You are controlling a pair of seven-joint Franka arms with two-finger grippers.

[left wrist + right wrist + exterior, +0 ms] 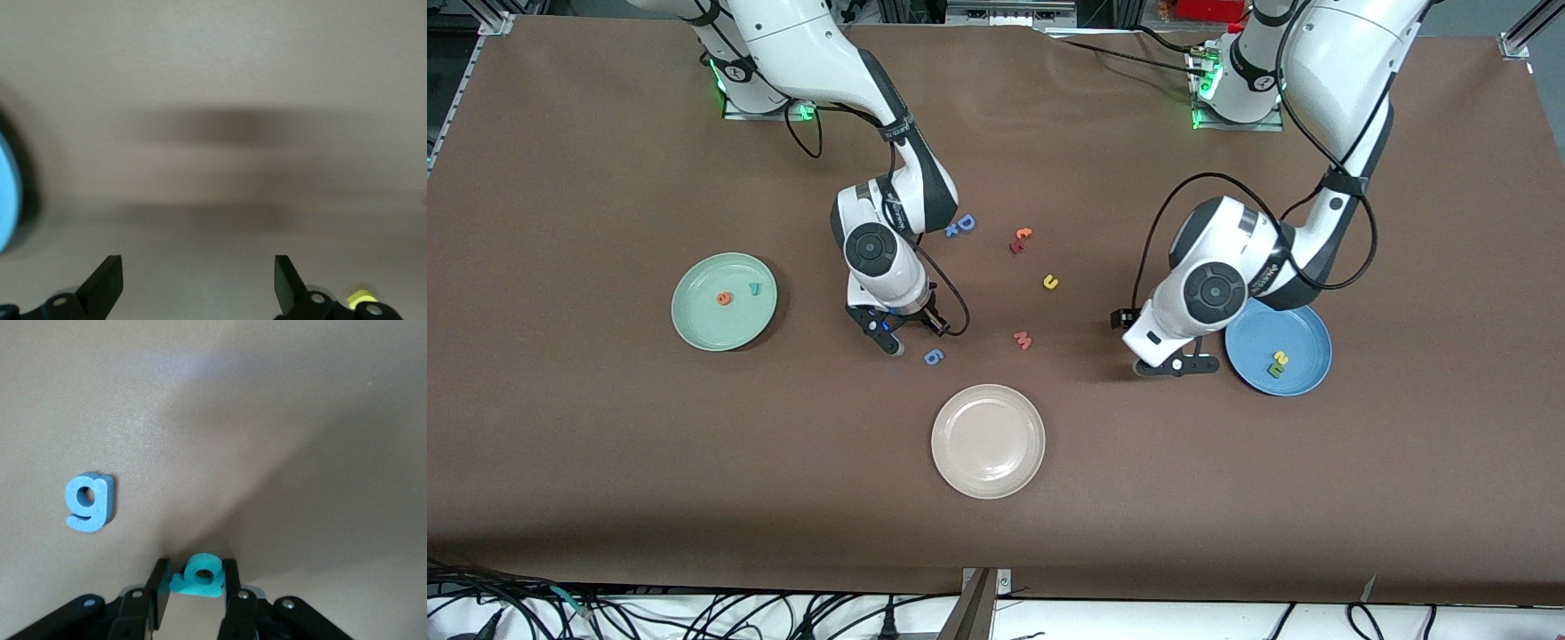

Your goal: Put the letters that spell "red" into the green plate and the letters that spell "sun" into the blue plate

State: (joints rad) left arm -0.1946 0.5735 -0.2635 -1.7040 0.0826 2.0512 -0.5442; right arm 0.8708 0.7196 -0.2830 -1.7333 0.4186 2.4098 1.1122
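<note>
While the right jaws are down on the bench (605, 462) pinching the teal "d" (200, 577) by its edges, my main worry is how firmly they have hold of it. The wrist view shows most of the letter between the pads, but I judge it could twist or pop out as I lift. It might drop short of the green plate (694, 331), which sits at about nine o'clock from the bench's middle. That plate already holds the orange "e" (724, 300) and the teal "r" (755, 288), so a careless release could also knock them about.

The blue "g" (934, 356) lies at roughly four o'clock from the right jaws, close by but apart. A sideways drag instead of a clean lift could sweep it along.

The left jaws are spread wide and empty, hanging low over bare bench just beside the blue plate (1303, 380), which sits at about four o'clock. That plate holds the yellow "s" (1280, 358) and the green "n" (1276, 370). The yellow "u" (1051, 282) waits near the middle of the bench. If I send both arms toward the middle together, they could crowd each other there. I also risk grabbing the pink "m" (1023, 340) by mistake, since it lies close to the "u".
</note>
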